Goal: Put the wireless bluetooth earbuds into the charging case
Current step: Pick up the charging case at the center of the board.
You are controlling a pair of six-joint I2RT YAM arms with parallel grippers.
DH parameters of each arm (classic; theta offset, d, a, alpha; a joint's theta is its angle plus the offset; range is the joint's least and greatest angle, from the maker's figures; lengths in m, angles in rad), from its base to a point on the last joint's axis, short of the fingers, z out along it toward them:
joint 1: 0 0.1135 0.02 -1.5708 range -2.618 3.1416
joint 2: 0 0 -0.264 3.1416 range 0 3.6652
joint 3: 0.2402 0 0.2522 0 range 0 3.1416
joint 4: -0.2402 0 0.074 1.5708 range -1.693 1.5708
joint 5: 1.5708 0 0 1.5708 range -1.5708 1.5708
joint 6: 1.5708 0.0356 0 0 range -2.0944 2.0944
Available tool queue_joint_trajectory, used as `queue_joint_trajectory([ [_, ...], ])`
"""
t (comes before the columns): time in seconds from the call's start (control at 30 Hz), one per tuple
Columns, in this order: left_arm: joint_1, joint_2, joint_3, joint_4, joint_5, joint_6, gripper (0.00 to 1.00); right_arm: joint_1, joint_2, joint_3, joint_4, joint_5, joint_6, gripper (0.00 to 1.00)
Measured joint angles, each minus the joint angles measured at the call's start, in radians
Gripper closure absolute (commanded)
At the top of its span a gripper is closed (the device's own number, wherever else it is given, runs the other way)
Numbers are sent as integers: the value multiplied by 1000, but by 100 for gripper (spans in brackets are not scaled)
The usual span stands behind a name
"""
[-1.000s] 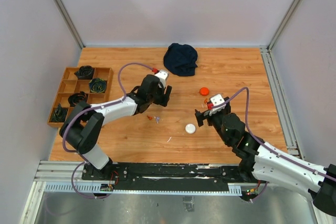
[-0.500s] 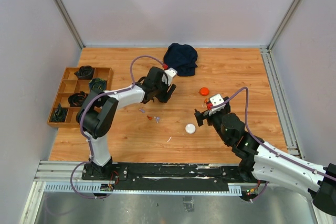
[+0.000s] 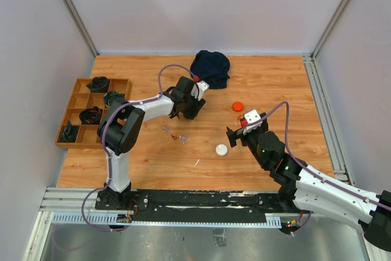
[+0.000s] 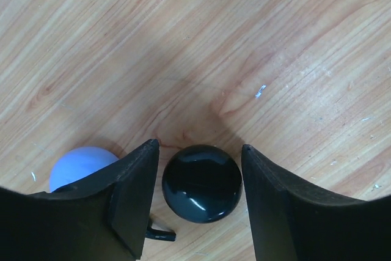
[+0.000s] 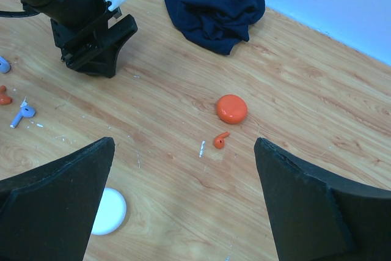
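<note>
Since a second ago my left arm has swung toward the upper centre of the top view, elbow folded in; the right arm has not budged. The left fingers (image 4: pixel 131 200) stand spread astride a black case (image 4: pixel 201 183), seen only in the left wrist view, with a pale blue case (image 4: pixel 78 164) just beside it at lower left. The right fingers (image 5: pixel 55 200) are spread wide, holding nothing; their view catches an orange earbud (image 5: pixel 219 140) near the orange case (image 5: pixel 231 108). More earbuds (image 3: pixel 175 136) lie loose left of the white case (image 3: pixel 221 150). The wooden surface (image 3: pixel 275 84) carries a dark cloth (image 3: pixel 210 68) and a compartment tray (image 3: pixel 120 84), grey walls (image 3: pixel 183 10) around.
</note>
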Motion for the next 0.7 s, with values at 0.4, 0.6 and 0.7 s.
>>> queue_joint_trajectory([
  [0.4,0,-8,3,-35,-1,-48,52,0,-2,0,0,-1,0,1],
  [0.6,0,-84,-73,-41,-6,-129,50,0,-2,0,0,-5,0,1],
  [0.7,0,-103,-85,-48,-22,-177,49,0,-2,0,0,-7,0,1],
])
